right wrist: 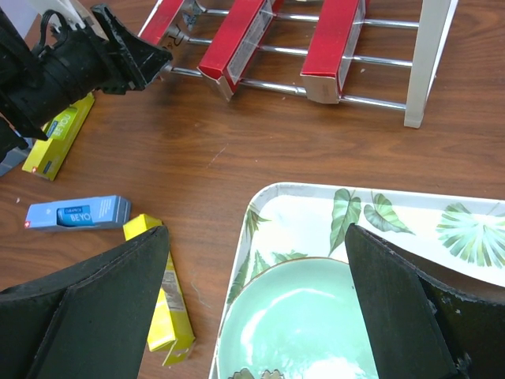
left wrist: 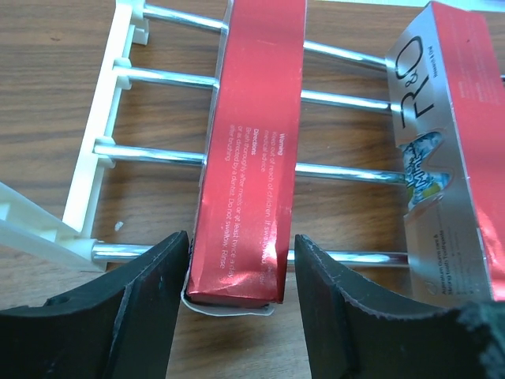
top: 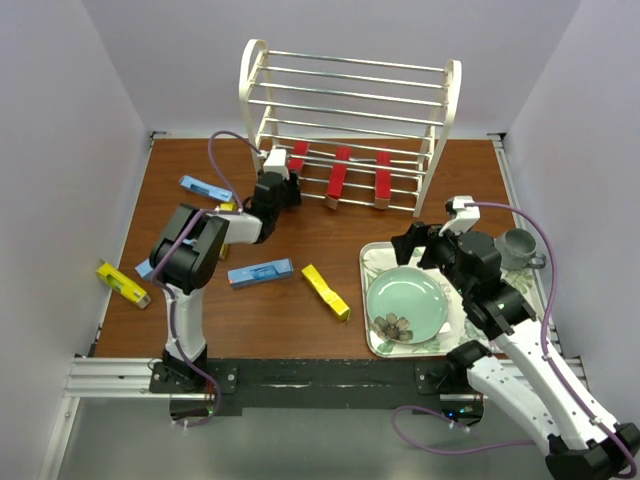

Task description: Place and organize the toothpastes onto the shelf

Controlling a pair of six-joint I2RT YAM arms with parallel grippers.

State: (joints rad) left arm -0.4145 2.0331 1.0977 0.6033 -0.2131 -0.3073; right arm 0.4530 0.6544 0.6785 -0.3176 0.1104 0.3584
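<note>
**A:** Found the left gripper (left wrist: 241, 257) down at the lowest rungs of the shelf (left wrist: 93, 158), jaws partly spread either side of the near end of a red toothpaste box (left wrist: 252, 142). Saw a sliver of gap on one side, so no real pinch.

**B:** Lying flat?

**A:** Across the rungs, yes, near end poking past the front rung. Noted a second red box (left wrist: 450, 158) just beside it and a third red box (top: 383, 180) further along. Looked perhaps a touch skewed against those neighbours.

**B:** Judged it a tidying step, then. Worth nudging that end sideways only until parallel, and gently, lest the carton drop between two rungs.

**A:** Agreed. Worth backing straight out with jaws parted, too, to avoid dragging it off the front rung.

**B:** And the right gripper (right wrist: 256, 237)?

**A:** Spread wide, holding nothing, hovering over the leaf-print tray (right wrist: 268, 193) and green plate (right wrist: 300, 316).

**B:** Remaining stock?

**A:** Counted yellow boxes (top: 325, 291) and blue boxes (top: 260, 272) lying on the table (top: 400, 225), well apart from the shelf.
</note>
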